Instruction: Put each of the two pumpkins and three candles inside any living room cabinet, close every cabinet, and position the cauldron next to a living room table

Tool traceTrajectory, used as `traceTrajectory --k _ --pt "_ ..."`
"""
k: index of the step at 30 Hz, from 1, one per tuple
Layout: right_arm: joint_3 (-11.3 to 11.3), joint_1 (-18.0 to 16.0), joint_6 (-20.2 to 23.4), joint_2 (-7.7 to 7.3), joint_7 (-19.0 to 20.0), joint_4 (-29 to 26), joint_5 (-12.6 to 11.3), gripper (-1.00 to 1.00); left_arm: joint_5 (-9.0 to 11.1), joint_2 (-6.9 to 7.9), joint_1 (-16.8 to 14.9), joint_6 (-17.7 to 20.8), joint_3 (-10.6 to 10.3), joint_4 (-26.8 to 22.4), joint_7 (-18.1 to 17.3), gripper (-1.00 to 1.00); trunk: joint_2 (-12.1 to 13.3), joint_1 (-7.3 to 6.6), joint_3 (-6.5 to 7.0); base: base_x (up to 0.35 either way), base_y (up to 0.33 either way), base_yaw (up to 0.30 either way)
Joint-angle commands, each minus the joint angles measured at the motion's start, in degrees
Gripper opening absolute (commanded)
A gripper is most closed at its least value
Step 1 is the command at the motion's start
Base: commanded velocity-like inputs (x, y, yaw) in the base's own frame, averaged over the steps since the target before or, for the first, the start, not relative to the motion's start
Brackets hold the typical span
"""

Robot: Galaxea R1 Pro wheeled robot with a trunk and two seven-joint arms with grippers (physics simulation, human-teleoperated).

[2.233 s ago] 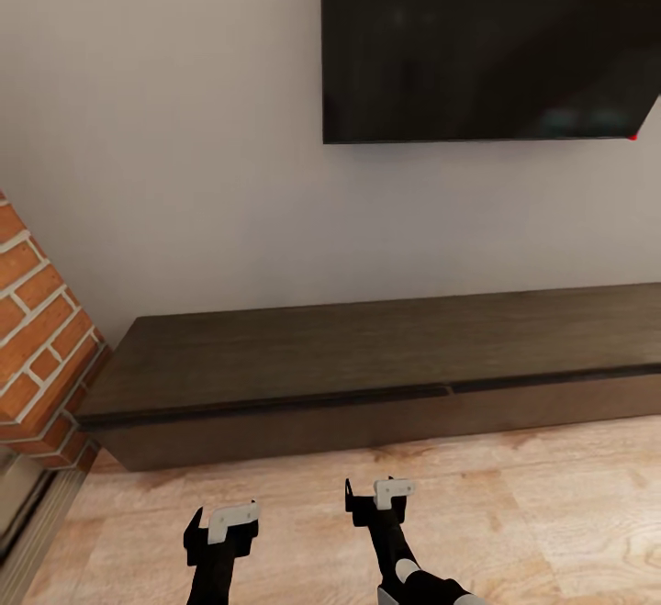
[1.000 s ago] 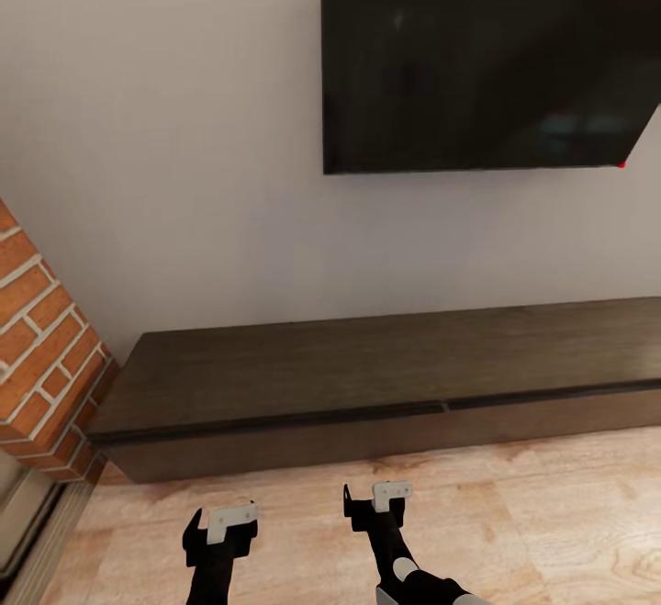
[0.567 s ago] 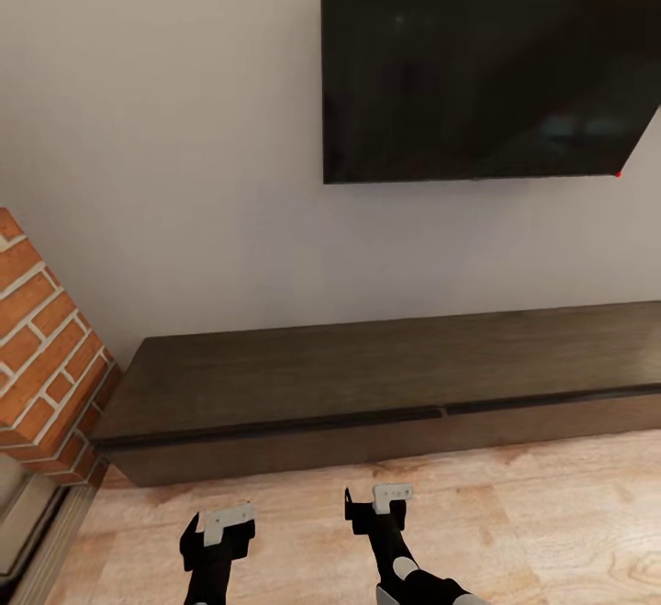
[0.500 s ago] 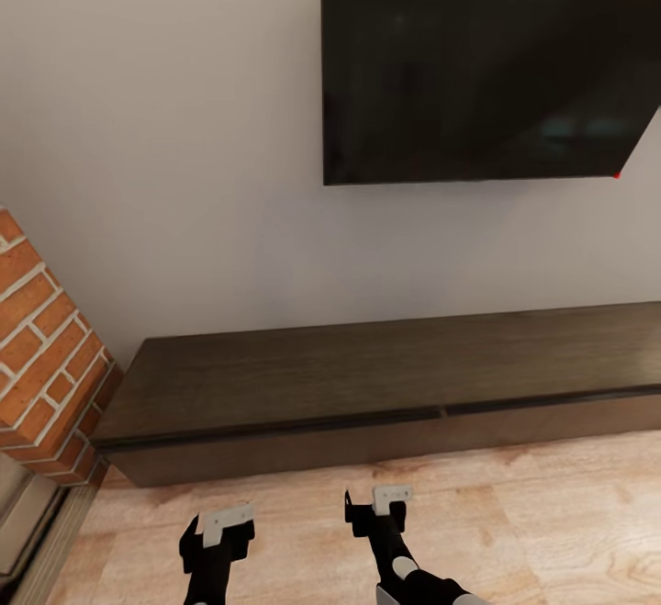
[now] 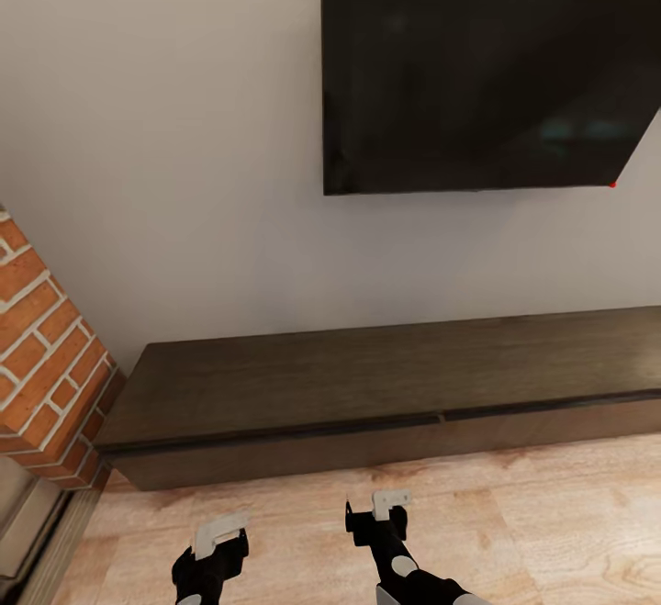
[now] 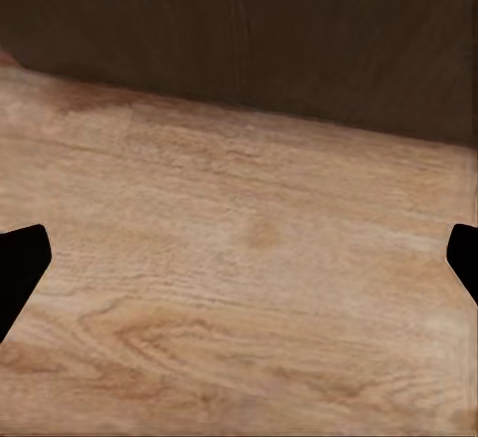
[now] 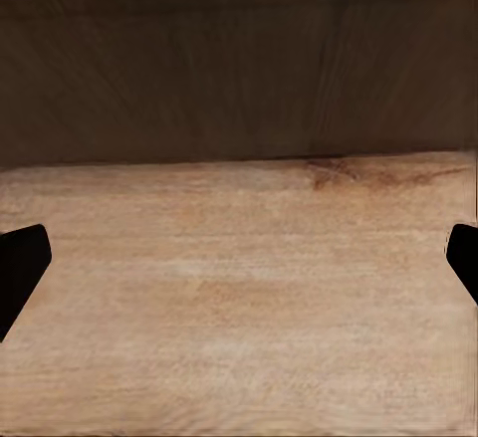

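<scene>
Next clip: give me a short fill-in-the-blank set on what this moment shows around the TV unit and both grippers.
1. The drawers of the long dark cabinet are all ____.
2. Both the left gripper and the right gripper are open and hold ____.
3. To the cabinet's left stands a column of red ____.
4. Above the cabinet, a black ____ hangs on the wall.

Missing words: shut; nothing; brick; television

Head view looks down at cabinet; both wrist views face its front closely.
</scene>
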Motion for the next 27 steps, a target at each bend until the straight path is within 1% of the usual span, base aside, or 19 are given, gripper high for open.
traceTrajectory --k 1,3,5,8,10,12,15,20,27 --pt "0.5 0.0 0.8 -0.01 -0.3 0.0 -0.4 1.0 0.7 0.12 -0.1 0.1 -0.2 0.0 -0.5 1.0 0.4 -0.23 0.14 0.0 0.0 0.0" --pt "0.5 0.0 2.3 -0.02 -0.2 -0.1 -0.4 1.0 1.1 0.32 -0.1 0.9 -0.1 0.2 -3.1 1.0 1.2 -0.67 0.5 0.0 0.0 0.0" --pt "0.5 0.0 2.7 -0.03 -0.2 -0.2 -0.3 1.0 1.3 0.92 -0.2 2.9 0.5 0.6 -5.6 1.0 2.0 -1.11 0.86 0.0 0.0 0.0" --pt "0.5 0.0 2.9 -0.03 -0.2 -0.2 -0.3 1.0 1.5 1.42 -0.2 5.2 3.0 0.8 -8.4 1.0 3.2 -1.77 1.4 0.0 0.0 0.0" --pt "0.5 0.0 3.0 -0.03 -0.2 -0.2 -0.3 1.0 1.6 1.53 -0.2 6.2 4.8 0.9 -9.4 1.0 4.0 -2.21 1.75 0.0 0.0 0.0" --pt "0.5 0.0 3.0 -0.03 -0.3 -0.1 -0.3 1.0 1.7 1.54 -0.3 7.3 5.8 1.8 -9.9 1.0 4.8 -2.65 2.11 0.0 0.0 0.0" --pt "0.5 0.0 3.0 -0.03 -0.3 0.0 -0.3 1.0 1.7 1.52 -0.5 8.3 6.5 3.5 -10.2 1.0 6.0 -3.3 2.65 0.0 0.0 0.0" --pt "0.5 0.0 3.0 -0.03 -0.3 0.2 -0.4 1.0 1.7 1.57 -0.8 8.7 6.8 4.6 -10.3 1.0 8.0 -4.4 3.55 0.0 0.0 0.0" --pt "0.5 0.0 3.0 -0.03 -0.3 0.2 -0.4 1.0 1.8 1.5 -1.1 8.8 7.1 8.0 -10.3 1.0 10.8 -5.94 4.81 0.0 0.0 0.0"
